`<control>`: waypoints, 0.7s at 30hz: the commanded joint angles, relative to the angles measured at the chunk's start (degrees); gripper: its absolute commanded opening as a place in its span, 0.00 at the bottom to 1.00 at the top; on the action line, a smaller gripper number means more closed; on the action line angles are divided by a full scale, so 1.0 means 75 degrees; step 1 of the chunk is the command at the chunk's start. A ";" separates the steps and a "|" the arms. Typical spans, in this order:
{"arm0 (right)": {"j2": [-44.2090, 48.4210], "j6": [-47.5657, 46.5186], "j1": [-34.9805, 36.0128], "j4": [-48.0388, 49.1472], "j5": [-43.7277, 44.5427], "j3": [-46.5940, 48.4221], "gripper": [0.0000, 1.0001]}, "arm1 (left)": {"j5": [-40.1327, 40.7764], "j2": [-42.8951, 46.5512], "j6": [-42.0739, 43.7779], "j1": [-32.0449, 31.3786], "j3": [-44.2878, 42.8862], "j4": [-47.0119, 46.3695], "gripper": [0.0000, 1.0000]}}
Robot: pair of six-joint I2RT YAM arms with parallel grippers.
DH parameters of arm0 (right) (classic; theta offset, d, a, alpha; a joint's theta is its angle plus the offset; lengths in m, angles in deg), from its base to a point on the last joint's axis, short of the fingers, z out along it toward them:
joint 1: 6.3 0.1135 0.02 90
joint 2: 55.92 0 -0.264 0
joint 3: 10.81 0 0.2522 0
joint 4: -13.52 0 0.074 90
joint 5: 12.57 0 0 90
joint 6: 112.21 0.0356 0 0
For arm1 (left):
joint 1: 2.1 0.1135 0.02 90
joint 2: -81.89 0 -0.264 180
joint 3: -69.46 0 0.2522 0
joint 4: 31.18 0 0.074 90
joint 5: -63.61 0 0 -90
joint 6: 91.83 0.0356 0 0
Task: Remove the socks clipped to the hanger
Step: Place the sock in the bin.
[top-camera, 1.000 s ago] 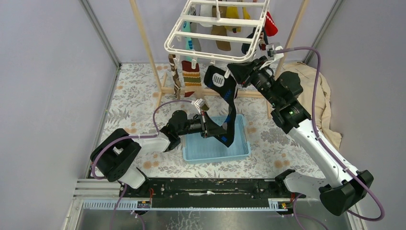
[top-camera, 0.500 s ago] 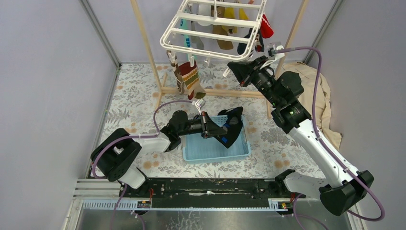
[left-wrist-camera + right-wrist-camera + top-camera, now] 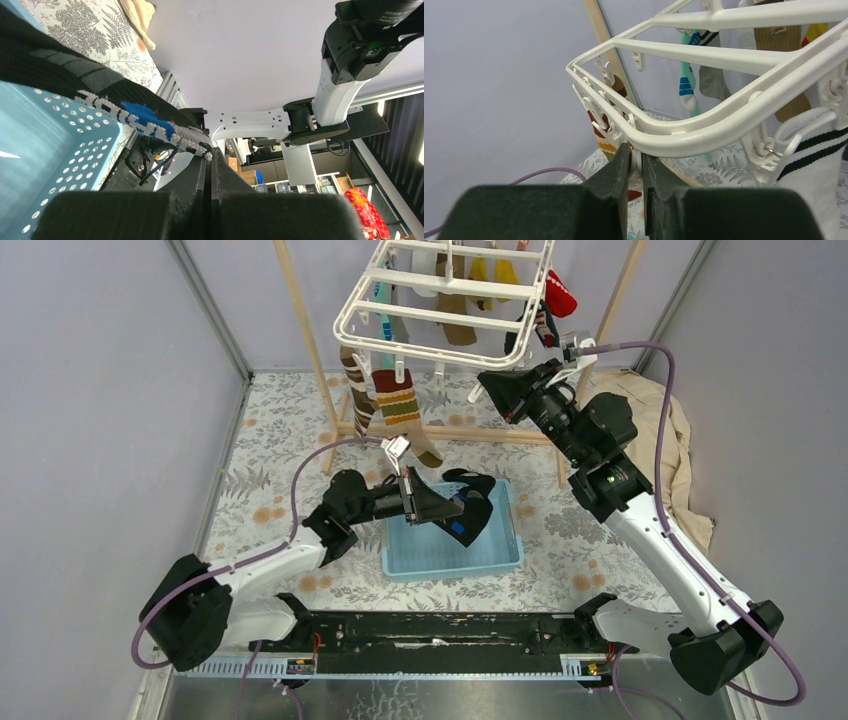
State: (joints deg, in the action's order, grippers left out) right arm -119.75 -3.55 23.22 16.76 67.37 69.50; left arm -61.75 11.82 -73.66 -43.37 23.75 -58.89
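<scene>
The white hanger (image 3: 445, 300) hangs at the top centre with several socks clipped under it, among them a brown-striped sock (image 3: 400, 410) and a red one (image 3: 562, 295). My right gripper (image 3: 485, 380) reaches up to its near rail and is shut on a small white clip (image 3: 637, 161) under the hanger (image 3: 724, 125). A teal sock (image 3: 686, 87) and a white black-striped sock (image 3: 819, 155) dangle close by. My left gripper (image 3: 445, 508) is shut on a black sock (image 3: 472, 502) over the blue basket (image 3: 500, 555). The left wrist view shows that sock (image 3: 100, 95) pinched at my left gripper (image 3: 210, 159).
Pale wooden rack poles (image 3: 300, 320) stand on both sides of the hanger, with a crossbar (image 3: 500, 435) low behind the basket. A beige cloth (image 3: 680, 440) lies at the right wall. Grey walls close in left and right. The basket's perforated wall (image 3: 55, 150) sits just under the left gripper.
The black sock came off the hanger clip and dropped toward the basket in my left gripper, which rose and drew back left. The right jaws narrowed on the clip. The hanger barely moved.
</scene>
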 commanded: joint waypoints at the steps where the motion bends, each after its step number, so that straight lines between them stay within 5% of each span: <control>1: 0.0178 -0.0088 0.0014 0.0203 0.0171 -0.0113 0.20 | 0.0128 0.0519 0.0531 -0.0069 -0.0287 0.1057 0.00; 8: 0.0250 -0.0082 0.0014 -0.0108 0.0152 -0.0170 0.67 | 0.0144 0.0915 0.0492 -0.0069 -0.0368 0.1276 0.00; 9: 0.0284 -0.0077 0.0014 -0.0161 0.0144 -0.0201 0.83 | 0.0127 0.0945 0.0476 -0.0070 -0.0409 0.1295 0.00; 11: 0.0371 -0.0087 0.0005 -0.0262 0.0161 -0.0286 0.99 | 0.0083 0.0997 0.0444 -0.0067 -0.0550 0.1315 0.00; 21: 0.1360 -0.0021 0.0014 -0.0744 0.0640 -0.1293 1.00 | -0.0114 0.0999 0.0390 -0.0108 -0.1409 0.1549 0.00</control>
State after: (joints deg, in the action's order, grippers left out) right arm -113.28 -3.90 23.22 11.34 69.42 61.72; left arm -61.11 18.42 -71.28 -43.64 16.52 -46.28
